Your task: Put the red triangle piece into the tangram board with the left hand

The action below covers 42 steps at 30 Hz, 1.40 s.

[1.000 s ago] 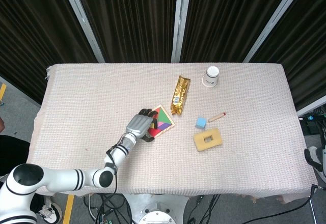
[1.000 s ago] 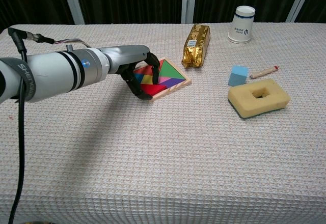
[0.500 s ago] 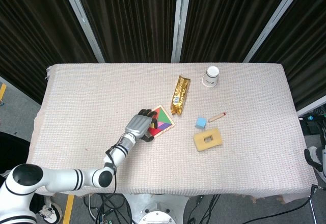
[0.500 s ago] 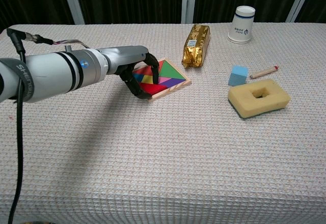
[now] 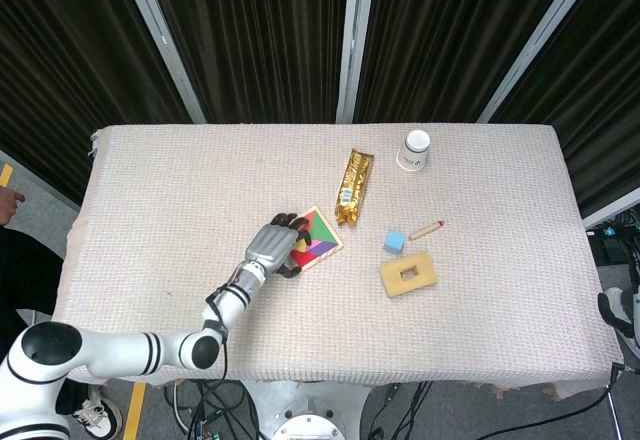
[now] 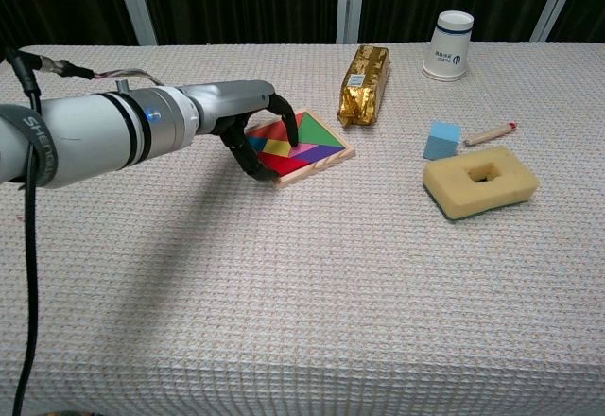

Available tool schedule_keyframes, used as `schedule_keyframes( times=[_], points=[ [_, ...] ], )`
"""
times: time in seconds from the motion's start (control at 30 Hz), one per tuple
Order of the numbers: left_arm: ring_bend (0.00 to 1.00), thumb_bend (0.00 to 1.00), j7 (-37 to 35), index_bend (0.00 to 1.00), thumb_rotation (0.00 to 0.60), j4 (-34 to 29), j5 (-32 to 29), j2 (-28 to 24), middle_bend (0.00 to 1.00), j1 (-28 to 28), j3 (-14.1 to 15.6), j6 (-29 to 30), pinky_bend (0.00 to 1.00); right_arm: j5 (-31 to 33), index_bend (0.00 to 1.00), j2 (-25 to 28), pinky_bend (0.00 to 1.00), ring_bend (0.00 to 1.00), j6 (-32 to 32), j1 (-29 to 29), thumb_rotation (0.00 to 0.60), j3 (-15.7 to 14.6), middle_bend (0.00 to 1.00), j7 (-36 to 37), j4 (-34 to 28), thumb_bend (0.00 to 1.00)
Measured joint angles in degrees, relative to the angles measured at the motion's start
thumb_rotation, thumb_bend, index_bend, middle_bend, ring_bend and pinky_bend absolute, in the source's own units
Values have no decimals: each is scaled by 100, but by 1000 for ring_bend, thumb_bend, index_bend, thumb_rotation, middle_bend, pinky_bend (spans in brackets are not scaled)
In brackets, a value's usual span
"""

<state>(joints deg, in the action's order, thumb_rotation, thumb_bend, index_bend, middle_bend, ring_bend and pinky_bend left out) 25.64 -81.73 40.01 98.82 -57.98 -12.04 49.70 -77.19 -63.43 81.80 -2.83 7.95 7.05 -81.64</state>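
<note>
The tangram board [image 5: 325, 239] [image 6: 323, 144] lies at the table's middle, filled with coloured pieces. The red triangle piece [image 6: 285, 163] [image 5: 301, 258] lies flat at the board's near left corner. My left hand [image 5: 272, 247] [image 6: 244, 118] arches over that corner with its fingers curled down and spread. Its fingertips [image 6: 290, 136] hover at the piece's far edge and the thumb sits at the board's left rim. I see nothing held in the hand. My right hand shows partly at the head view's right edge.
A gold snack packet [image 6: 364, 85] lies just behind the board. To the right are a blue cube [image 6: 442, 140], a pencil [image 6: 490, 133] and a yellow sponge with a hole [image 6: 480, 181]. A white paper cup [image 6: 450, 45] stands at the back right.
My left hand has risen slightly and its fingers have spread off the red triangle, which now shows more fully in the board. Nothing else has moved.
</note>
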Motion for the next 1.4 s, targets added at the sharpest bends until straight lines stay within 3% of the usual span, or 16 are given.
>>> schedule_keyframes(
  times=[0.37,1.17,1.4],
  points=[
    [0,262,139,295,600,-108,-50,-192,84,38,2,173,20,-16,0,-11,0,0,21,-4,600,3,0,-18,-2,303],
    [0,261,3,284,600,455,-31,147,84,-39,-90,-53,20,39,0,-15,0,0,-14,4,600,19,0,65,69,303],
    [0,261,12,284,600,355,45,103,84,-48,-146,38,20,47,0,-16,0,0,-8,22,600,21,0,113,103,303]
  ],
)
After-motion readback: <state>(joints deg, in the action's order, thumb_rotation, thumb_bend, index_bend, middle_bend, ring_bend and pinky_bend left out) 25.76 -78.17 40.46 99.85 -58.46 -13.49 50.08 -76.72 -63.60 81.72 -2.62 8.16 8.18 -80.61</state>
